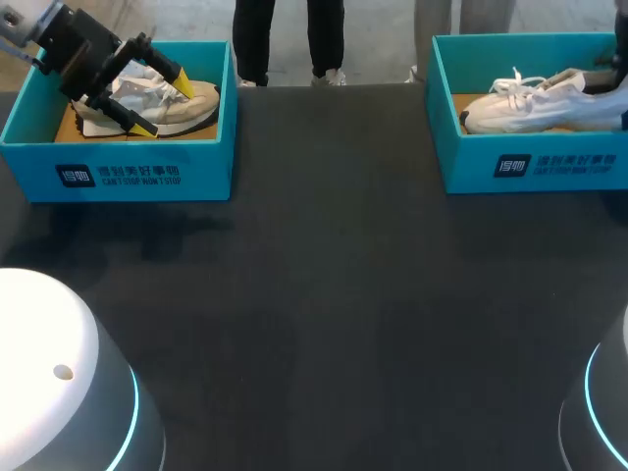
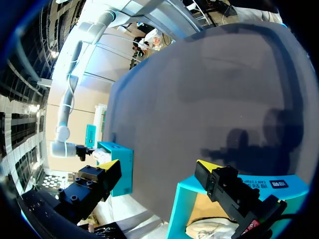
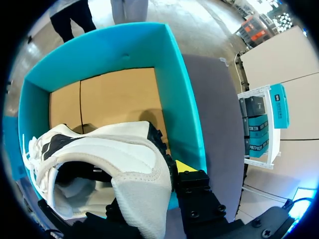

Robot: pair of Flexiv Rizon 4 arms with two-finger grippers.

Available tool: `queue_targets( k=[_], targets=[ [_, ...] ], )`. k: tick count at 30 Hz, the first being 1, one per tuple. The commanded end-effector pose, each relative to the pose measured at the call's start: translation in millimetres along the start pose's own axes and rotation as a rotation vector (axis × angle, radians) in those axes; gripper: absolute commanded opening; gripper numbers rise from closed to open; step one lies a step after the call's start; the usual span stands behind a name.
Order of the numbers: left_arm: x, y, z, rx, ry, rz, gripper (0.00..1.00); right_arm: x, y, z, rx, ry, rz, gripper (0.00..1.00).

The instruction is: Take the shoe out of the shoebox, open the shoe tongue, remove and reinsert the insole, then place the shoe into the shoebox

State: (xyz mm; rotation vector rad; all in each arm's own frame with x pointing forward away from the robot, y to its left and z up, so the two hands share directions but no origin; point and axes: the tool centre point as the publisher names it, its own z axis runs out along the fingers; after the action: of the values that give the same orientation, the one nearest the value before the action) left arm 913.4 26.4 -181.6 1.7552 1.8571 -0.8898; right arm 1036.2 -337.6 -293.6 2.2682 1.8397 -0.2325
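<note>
Overhead, the dark table (image 1: 324, 294) is being shown with two teal boxes standing along its far edge, well apart. The left shoebox (image 1: 128, 172) is sitting at 10 o'clock on the table. A white-soled shoe (image 1: 196, 103) with a tan and white upper is lying inside it, its toe pointing toward 3 o'clock. The left gripper (image 1: 164, 106) is being held just over this shoe, its arm coming in from 10 o'clock. Its yellow-tipped fingers (image 1: 184, 82) are being kept spread wide, and nothing is being gripped between them. In the left wrist view only bare table is showing between the two tips, with the box and a little of the shoe lying under one of them.

The right shoebox (image 1: 530, 167) is sitting at 2 o'clock. A white shoe (image 1: 530, 98) is being lowered into it, laces and toe pointing toward 9 o'clock, heel toward 3 o'clock. The right gripper (image 3: 149, 179) is being held at the heel end. In the right wrist view the open heel collar is filling the space directly ahead of it, with the brown cardboard floor (image 3: 119, 99) beyond. The shoe is being held by this gripper.
</note>
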Motion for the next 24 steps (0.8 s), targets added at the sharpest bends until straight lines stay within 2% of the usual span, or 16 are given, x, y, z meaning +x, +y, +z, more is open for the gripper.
queue_targets(
  k=[1, 15, 24],
  targets=[
    [-0.2, 0, 0, -0.001, 0.003, 0.000, 1.00, 1.9, -0.9, 8, 0.003, -0.002, 0.000, 0.00],
    [-0.2, 0, 0, -0.001, 0.003, 0.000, 1.00, 6.6, -6.5, 43, 0.014, -0.023, 0.022, 0.00],
    [-0.2, 0, 0, -0.001, 0.003, 0.000, 1.00, 6.8, -9.3, 58, 0.019, -0.029, 0.046, 0.00]
  ],
)
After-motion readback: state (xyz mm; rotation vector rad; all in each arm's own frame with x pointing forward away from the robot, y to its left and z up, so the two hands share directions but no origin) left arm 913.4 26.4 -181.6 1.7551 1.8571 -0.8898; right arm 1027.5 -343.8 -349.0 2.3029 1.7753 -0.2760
